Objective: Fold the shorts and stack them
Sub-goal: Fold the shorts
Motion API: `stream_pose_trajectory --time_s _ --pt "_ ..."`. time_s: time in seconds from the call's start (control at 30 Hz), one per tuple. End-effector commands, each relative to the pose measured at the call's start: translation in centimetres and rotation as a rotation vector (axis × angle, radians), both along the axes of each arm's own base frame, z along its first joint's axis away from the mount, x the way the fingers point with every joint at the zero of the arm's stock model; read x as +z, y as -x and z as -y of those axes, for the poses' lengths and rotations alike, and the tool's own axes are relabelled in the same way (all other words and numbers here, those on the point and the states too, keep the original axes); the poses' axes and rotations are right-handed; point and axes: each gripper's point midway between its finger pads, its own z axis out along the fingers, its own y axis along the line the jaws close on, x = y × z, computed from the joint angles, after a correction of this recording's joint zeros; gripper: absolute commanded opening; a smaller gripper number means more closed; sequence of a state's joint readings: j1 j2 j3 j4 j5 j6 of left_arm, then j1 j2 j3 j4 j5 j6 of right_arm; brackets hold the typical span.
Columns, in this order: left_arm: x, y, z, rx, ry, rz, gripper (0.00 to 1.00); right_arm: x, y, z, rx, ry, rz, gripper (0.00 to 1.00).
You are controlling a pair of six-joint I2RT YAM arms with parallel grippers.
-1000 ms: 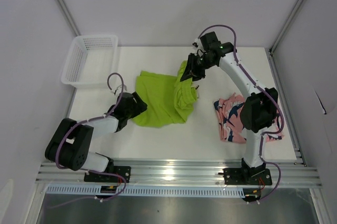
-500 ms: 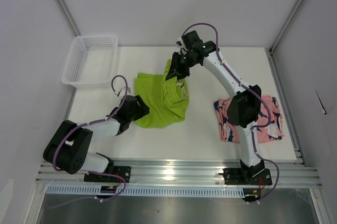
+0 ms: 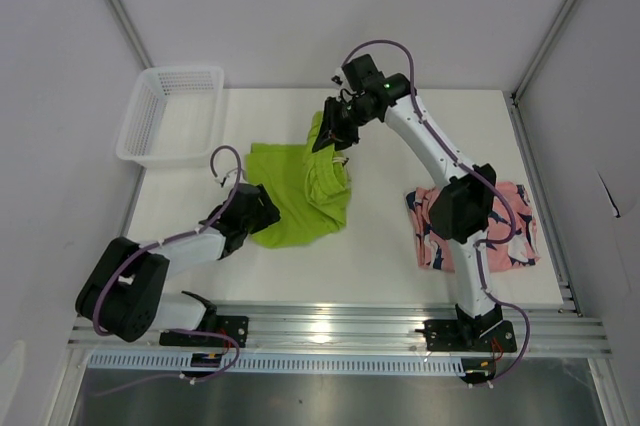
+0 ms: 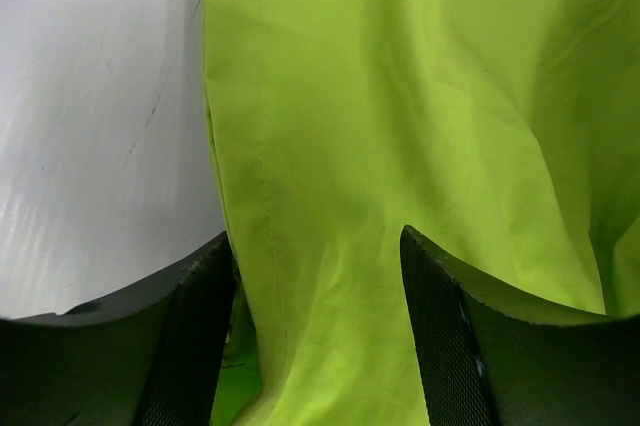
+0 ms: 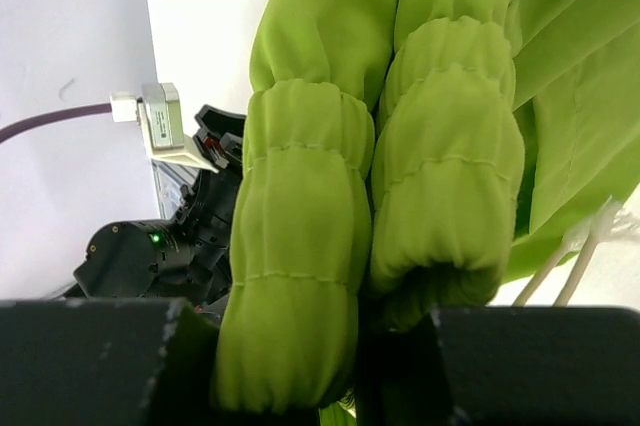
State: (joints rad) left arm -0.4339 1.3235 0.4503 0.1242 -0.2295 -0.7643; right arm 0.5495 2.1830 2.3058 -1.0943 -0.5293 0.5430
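At the far left of the table point(image 3: 380, 256) you have the white mesh basket point(image 3: 170, 111), hanging partly over the table's edge and well apart from both pairs of shorts. Moving right, your left gripper point(image 4: 315, 236) sits low at the near left edge of the lime-green shorts point(image 3: 300, 201). Its fingers point(image 4: 190, 336) are spread apart, with the cloth lying flat between them and not pinched. That gripper has barely shifted in the last second. The green shorts lie near the middle of the table, and their spread is narrower than a second ago because the right side has been carried leftward over the rest. Your right gripper point(image 3: 333, 138) does that carrying: it is clamped on the gathered elastic waistband, which bunches in two thick rolls between its jaws, with the white drawstring point(image 5: 575, 246) dangling beside them. A second ago that gripper hung further right; it now holds the waistband up above the far edge of the green cloth. To the right, the coral-pink shorts point(image 3: 432, 244) lie flat on the table where they were, partly hidden under the right arm's elbow, and more of them shows now.
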Motion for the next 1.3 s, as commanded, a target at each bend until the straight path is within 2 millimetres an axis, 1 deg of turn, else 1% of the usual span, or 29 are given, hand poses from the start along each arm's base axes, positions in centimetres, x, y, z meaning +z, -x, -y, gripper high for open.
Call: stream_pose_trajectory --time_s 0.0,0.07,0.17,0.23,0.37,0.4,0.43,0.5,0.53,0.6,0.63,0.67,0.73,0.77,0.8,0.83,0.87,0.9,0.93,0.97,1.0,1.03,1.07,1.1,1.13,1.17,1.2,1.23,1.27 --pt "0.3 0.8 0.0 -0.034 -0.019 0.000 0.68 0.1 0.9 -1.4 0.042 -0.014 0.010 0.01" --pt "0.6 0.9 -0.1 -0.039 -0.014 0.014 0.68 0.0 0.4 -2.3 0.027 -0.047 0.023 0.02" --pt "0.5 0.9 -0.1 -0.045 -0.022 0.010 0.68 -1.0 -0.1 -3.9 0.024 -0.078 0.031 0.02" --pt "0.1 1.1 -0.1 -0.047 -0.032 -0.003 0.68 -1.3 -0.1 -5.2 0.027 -0.100 0.035 0.02" --pt "-0.3 1.4 -0.2 -0.047 -0.029 -0.005 0.68 -3.4 -0.4 -7.3 0.034 -0.139 0.018 0.03" --pt "-0.2 1.5 -0.3 -0.049 -0.029 0.000 0.67 -4.4 -0.5 -7.9 0.024 -0.146 -0.002 0.02" --pt "-0.2 1.5 -0.3 -0.052 -0.029 0.002 0.68 -4.5 -0.6 -8.8 0.039 -0.180 0.011 0.02" --pt "-0.1 1.7 -0.3 -0.062 -0.038 0.002 0.67 -6.1 -0.5 -9.5 0.040 -0.175 -0.013 0.01" --pt "0.2 1.7 -0.3 -0.064 -0.041 0.006 0.67 -8.1 -0.4 -9.7 0.044 -0.147 -0.040 0.01" --pt "0.4 1.8 -0.7 -0.058 -0.053 0.006 0.68 -9.6 0.0 -10.3 0.058 -0.131 -0.060 0.01" --pt "0.6 2.0 -0.8 -0.058 -0.055 0.008 0.68 -11.2 0.2 -10.5 0.061 -0.118 -0.089 0.01" --pt "1.2 2.0 -0.8 -0.054 -0.051 0.023 0.68 -11.9 0.5 -10.7 0.065 -0.112 -0.105 0.03" --pt "1.4 2.6 -1.2 -0.049 -0.060 0.005 0.69 -13.3 0.5 -10.9 0.066 -0.100 -0.119 0.06" --pt "2.2 2.6 -1.3 -0.042 -0.050 0.021 0.71 -14.3 0.6 -10.9 0.066 -0.091 -0.133 0.13" --pt "2.4 3.0 -1.3 -0.039 -0.038 0.018 0.73 -14.7 0.5 -10.9 0.064 -0.089 -0.135 0.18" --pt "2.2 3.9 -1.7 -0.033 -0.046 -0.018 0.76 -14.7 0.4 -11.0 0.064 -0.096 -0.128 0.22" --pt "2.3 4.4 -1.9 -0.025 -0.040 -0.026 0.80 -14.4 0.3 -11.1 0.062 -0.105 -0.121 0.33" --pt "3.3 4.9 -2.0 -0.012 -0.011 0.000 0.81 -14.4 0.1 -11.1 0.058 -0.115 -0.113 0.41" --pt "3.3 5.6 -2.4 -0.005 -0.014 -0.015 0.82 -14.1 0.0 -11.1 0.056 -0.126 -0.106 0.47" --pt "3.5 6.1 -2.6 -0.002 -0.004 -0.009 0.84 -12.8 -0.1 -11.2 0.056 -0.150 -0.086 0.56" --pt "4.8 6.2 -2.7 0.002 0.016 0.032 0.84 -11.8 -0.5 -11.6 0.048 -0.189 -0.065 0.57" --pt "4.9 6.6 -3.0 0.007 0.009 0.029 0.84 -12.0 -0.1 -11.4 0.047 -0.200 -0.083 0.61" --pt "5.8 6.4 -3.0 0.009 0.014 0.052 0.85 -11.2 -0.1 -11.5 0.044 -0.224 -0.073 0.67" --pt "6.4 6.4 -3.1 0.010 0.018 0.071 0.85 -9.0 -0.2 -11.8 0.043 -0.272 -0.041 0.69" --pt "6.6 6.4 -3.2 0.012 0.011 0.069 0.85 -8.2 0.1 -12.0 0.055 -0.295 -0.039 0.70" --pt "7.3 6.2 -3.4 0.019 0.000 0.076 0.85 -7.0 0.5 -12.0 0.064 -0.319 -0.033 0.74" --pt "7.3 6.2 -3.5 0.020 -0.007 0.071 0.86 -5.5 0.8 -12.5 0.087 -0.378 -0.030 0.75" --pt "7.3 6.1 -3.5 0.022 -0.013 0.067 0.85 -5.4 1.2 -12.5 0.092 -0.402 -0.047 0.75" --pt "7.5 6.0 -3.5 0.021 -0.015 0.072 0.86 -4.0 1.2 -12.9 0.107 -0.458 -0.023 0.75"
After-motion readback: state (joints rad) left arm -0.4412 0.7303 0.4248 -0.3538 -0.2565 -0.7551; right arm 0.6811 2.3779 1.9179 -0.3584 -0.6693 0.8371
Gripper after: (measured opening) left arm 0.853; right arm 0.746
